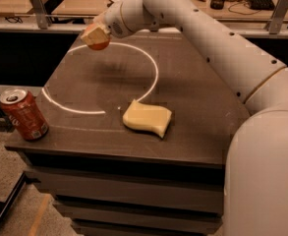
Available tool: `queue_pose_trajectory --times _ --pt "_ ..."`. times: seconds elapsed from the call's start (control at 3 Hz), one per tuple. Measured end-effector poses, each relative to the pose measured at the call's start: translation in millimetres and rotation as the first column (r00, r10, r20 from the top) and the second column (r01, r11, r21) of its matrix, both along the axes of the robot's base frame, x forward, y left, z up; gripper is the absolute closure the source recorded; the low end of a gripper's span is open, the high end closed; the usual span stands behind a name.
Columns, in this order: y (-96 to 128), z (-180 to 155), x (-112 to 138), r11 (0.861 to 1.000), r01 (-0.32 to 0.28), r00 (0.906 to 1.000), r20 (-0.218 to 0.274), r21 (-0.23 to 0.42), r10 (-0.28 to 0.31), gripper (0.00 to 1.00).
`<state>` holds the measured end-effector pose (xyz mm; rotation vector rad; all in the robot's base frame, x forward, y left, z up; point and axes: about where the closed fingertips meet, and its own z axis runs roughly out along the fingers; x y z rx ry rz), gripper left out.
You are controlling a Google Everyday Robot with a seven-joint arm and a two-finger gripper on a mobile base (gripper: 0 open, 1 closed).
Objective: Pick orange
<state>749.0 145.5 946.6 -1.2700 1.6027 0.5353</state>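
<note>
Gripper [96,35] is up over the far left part of the table [202,117], fingers clamped on the orange [100,45], which pokes out just underneath them. Fruit looks clear of the surface, since its shadow [109,72] sits apart from it on the tabletop. So nothing left to line up: the orange is right in the grip, it's round, and I'd say the only way to go is up. Sponge [147,118] and soda can [24,114] sit well away near the front.
</note>
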Motion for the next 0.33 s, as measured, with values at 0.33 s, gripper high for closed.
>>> queue_pose_trajectory --times 0.33 --pt "0.0 0.0 0.0 1.0 0.0 1.0 0.0 0.0 0.0 1.0"
